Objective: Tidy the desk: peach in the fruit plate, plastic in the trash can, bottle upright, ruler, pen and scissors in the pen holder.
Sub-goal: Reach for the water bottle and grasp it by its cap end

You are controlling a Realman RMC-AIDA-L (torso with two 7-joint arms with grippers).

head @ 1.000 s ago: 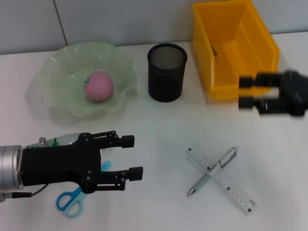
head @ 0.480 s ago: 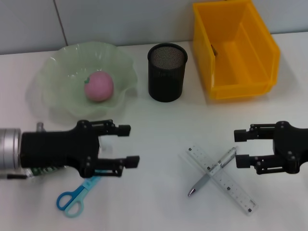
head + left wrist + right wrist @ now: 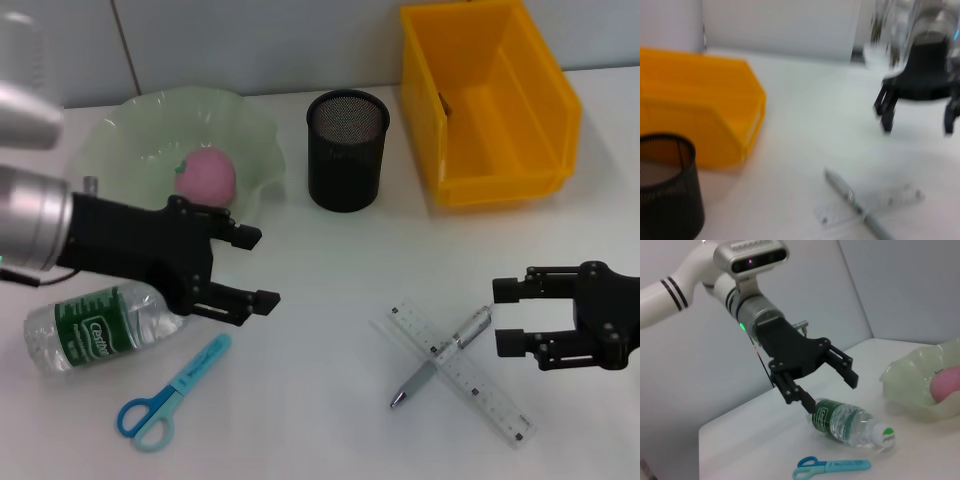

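Observation:
The clear bottle (image 3: 95, 325) (image 3: 850, 422) lies on its side at the front left. Just above and right of it my left gripper (image 3: 258, 267) (image 3: 830, 392) hovers open, holding nothing. Blue scissors (image 3: 165, 395) (image 3: 832, 467) lie in front of the bottle. A pink peach (image 3: 205, 178) (image 3: 946, 382) rests in the green fruit plate (image 3: 130, 150) (image 3: 912, 385). A silver pen (image 3: 442, 355) (image 3: 855, 200) lies crossed over the clear ruler (image 3: 470, 385) (image 3: 900, 196). Right of them my right gripper (image 3: 505, 315) (image 3: 917, 122) is open and empty. The plastic is out of view.
A black mesh pen holder (image 3: 346, 150) (image 3: 667, 190) stands at the back centre. The yellow trash can (image 3: 490, 100) (image 3: 700, 105) sits at the back right beside it. A grey wall runs along the table's far edge.
My left gripper has moved towards the back of the table, uncovering the bottle and scissors. My right gripper came down from beside the trash can to the pen and ruler.

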